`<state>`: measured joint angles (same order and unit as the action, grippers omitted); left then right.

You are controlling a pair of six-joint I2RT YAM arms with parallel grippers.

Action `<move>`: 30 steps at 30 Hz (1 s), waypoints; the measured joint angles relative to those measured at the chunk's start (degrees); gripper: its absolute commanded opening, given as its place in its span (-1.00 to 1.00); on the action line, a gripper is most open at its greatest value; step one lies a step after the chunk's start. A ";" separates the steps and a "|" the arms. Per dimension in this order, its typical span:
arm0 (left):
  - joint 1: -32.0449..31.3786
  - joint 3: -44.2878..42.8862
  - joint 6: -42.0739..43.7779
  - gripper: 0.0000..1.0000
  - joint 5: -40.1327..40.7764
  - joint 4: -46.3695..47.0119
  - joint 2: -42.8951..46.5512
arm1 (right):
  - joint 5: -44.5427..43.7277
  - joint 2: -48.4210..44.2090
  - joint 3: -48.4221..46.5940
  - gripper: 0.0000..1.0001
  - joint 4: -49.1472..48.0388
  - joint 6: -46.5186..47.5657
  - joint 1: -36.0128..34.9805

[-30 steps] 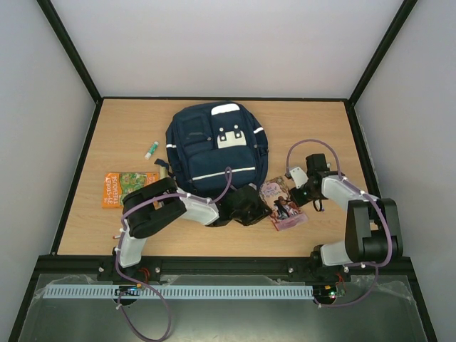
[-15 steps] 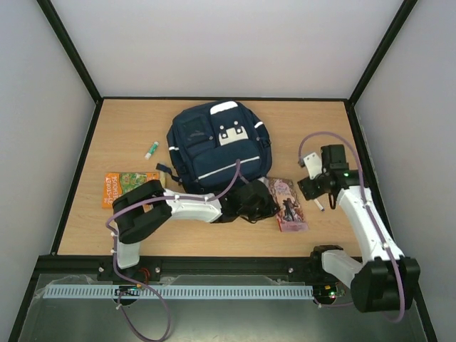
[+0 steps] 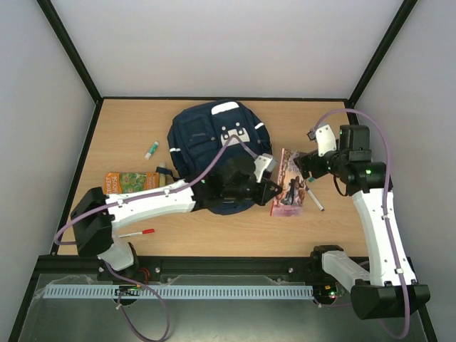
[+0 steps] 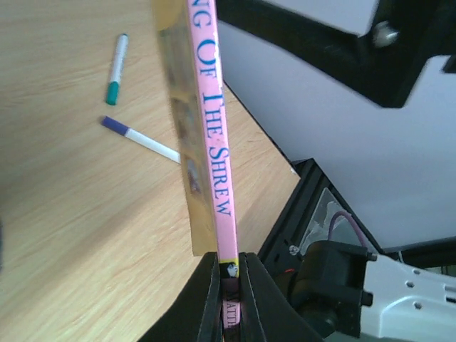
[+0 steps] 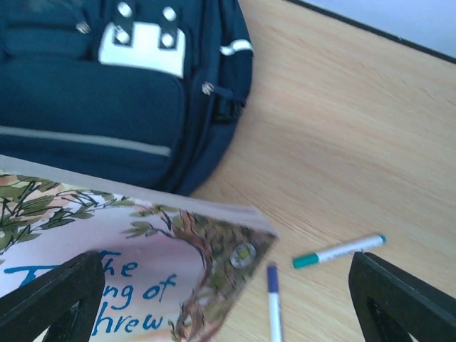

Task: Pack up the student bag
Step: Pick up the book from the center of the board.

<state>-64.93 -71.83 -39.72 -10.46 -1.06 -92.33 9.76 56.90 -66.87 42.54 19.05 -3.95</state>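
- So, the key thing for the next move: the student bag lies just to the robot's left of the pink book, which the left claw is pinching by the spine.
- Left claw is pressed together on that spine. The book hangs edge-on over the worktop; can't tell if its lower corner touches the wood.
- Right claw is spread wide just above the book's cover, gripping nothing.
- Left arm is clearly the nearer one, since its wrist sits right over the bag's near end. The right arm is on the far side of the book from the bag.
- Bag's long axis runs from the near edge toward the back wall, top end farthest from the arms.
- Looks-wise it's navy fabric lying flat, front side up. It has thin white stripes, a white-grey patch with four dots, zip pockets and dark straps at the sides.
- I can't tell whether the main compartment is unzipped, so my guess is the book needs swinging left toward the top end.
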 measured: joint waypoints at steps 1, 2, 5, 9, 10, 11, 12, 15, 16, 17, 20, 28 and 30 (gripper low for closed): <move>1.01 0.55 1.53 -0.95 -1.01 -0.46 1.25 | 1.36 0.44 -1.09 0.88 0.13 -0.39 0.00; 2.03 1.29 2.67 -0.95 -1.70 -0.90 2.43 | 2.58 0.94 -2.01 0.87 0.20 -0.81 0.00; 5.73 5.25 4.90 -0.95 -3.30 -0.94 6.60 | 7.06 2.40 -3.72 0.87 0.07 -2.27 0.00; 13.25 11.80 5.68 -0.95 -7.21 0.44 12.79 | 14.14 4.04 -4.15 0.85 -0.24 -4.81 0.00; 15.28 12.90 5.77 -0.95 -8.63 0.87 13.81 | 16.04 4.74 -4.59 0.84 -0.20 -5.31 0.00; 17.27 13.81 5.90 -0.95 -10.12 1.36 14.73 | 18.12 5.60 -5.07 0.84 -0.39 -5.84 0.00; 18.99 14.34 6.14 -0.95 -11.28 1.66 15.43 | 20.44 6.51 -5.68 0.84 -0.50 -6.29 0.00; 21.59 14.91 7.87 -0.95 -15.30 1.86 17.38 | 28.37 9.07 -6.73 0.87 -1.75 -7.54 0.00; 21.81 14.91 8.59 -0.95 -16.72 1.90 18.18 | 31.63 9.99 -6.80 0.99 -2.45 -7.98 0.00; 21.84 14.91 9.18 -0.95 -18.01 1.95 19.02 | 33.92 10.78 -6.80 1.00 -2.89 -8.50 0.00; 22.23 14.91 10.45 -0.95 -22.62 2.75 21.92 | 40.04 13.31 -6.80 0.99 -5.16 -10.71 -0.13; 23.43 15.45 10.19 -0.95 -29.81 7.21 24.41 | 52.87 15.54 -6.78 0.99 -9.16 -13.55 -0.28; 23.96 15.76 9.70 -0.95 -30.62 8.15 24.41 | 57.07 15.56 -6.56 1.00 -9.22 -13.51 -0.42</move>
<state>-40.97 -56.07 -30.02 -41.08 7.09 -67.92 66.83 72.47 -73.43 33.32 5.54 -4.36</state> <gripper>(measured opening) 0.043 0.997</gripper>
